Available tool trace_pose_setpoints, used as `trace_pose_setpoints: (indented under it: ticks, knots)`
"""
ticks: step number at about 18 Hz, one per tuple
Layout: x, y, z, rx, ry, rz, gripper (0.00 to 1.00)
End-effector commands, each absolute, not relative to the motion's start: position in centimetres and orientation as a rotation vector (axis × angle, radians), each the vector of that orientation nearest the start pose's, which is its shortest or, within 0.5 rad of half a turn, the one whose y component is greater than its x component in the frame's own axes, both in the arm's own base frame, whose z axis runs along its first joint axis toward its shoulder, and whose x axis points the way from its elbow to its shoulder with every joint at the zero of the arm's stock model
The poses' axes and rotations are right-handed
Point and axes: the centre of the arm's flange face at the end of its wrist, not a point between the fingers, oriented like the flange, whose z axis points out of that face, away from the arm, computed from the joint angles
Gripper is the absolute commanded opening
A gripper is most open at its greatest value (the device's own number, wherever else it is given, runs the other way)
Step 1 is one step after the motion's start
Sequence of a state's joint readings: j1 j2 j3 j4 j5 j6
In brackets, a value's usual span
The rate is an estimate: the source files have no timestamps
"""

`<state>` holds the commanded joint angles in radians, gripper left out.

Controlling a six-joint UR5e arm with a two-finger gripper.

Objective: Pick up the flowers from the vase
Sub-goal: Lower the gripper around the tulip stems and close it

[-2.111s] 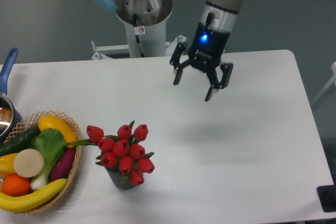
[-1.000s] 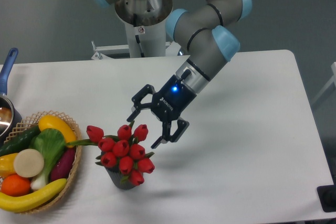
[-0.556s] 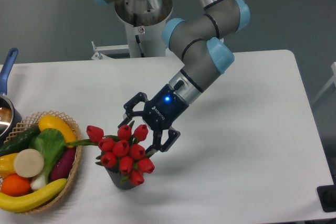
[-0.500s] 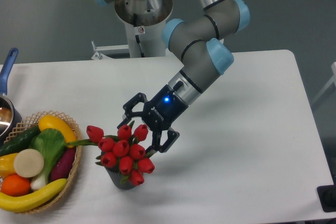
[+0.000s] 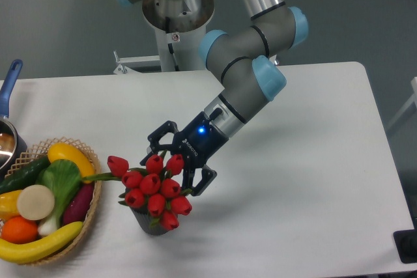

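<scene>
The flowers [image 5: 151,189], a bunch of red tulip buds with green leaves, stand in the small dark grey vase [image 5: 150,225] near the table's front left. Only the vase's lower part shows under the buds. My gripper [image 5: 176,168] is open and tilted down to the left. Its fingers straddle the top right buds of the bunch, one finger [image 5: 154,148] behind them and one [image 5: 202,185] at their right side. I cannot tell whether the fingers touch the buds.
A woven basket [image 5: 90,209] of toy fruit and vegetables sits at the front left, close to the flowers. A pot with a blue handle [image 5: 9,83] is at the left edge. The arm's base [image 5: 177,24] stands behind the table.
My gripper has come down and to the left from the back right of the table. It now reaches around the top right of the bunch. The flowers and vase have not moved.
</scene>
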<state>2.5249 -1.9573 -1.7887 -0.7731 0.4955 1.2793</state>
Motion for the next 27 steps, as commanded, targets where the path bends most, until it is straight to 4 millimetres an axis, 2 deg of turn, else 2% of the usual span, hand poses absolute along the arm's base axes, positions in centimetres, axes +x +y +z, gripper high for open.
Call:
trace_pose_setpoints:
  ticks: [9,10,11,14,20,21,27]
  knots:
    - [-35.1,53.5,30.1,-2.022,0.476,-0.375,1.0]
    - [-35.1,53.5,30.1,-2.022,0.476,-0.375,0.97]
    - [-35.0,53.5,30.2,-2.022,0.477,-0.373,0.84]
    - [-34.9,53.5,30.4,-2.02,0.48,-0.369,0.67]
    - [-35.1,53.3,30.7,-2.015,0.476,-0.363,0.54]
    - [-35.1,53.3,30.8,-2.013,0.476,-0.363,0.48]
    - [-35.1,53.3,31.1,-1.974,0.466,-0.383,0.43]
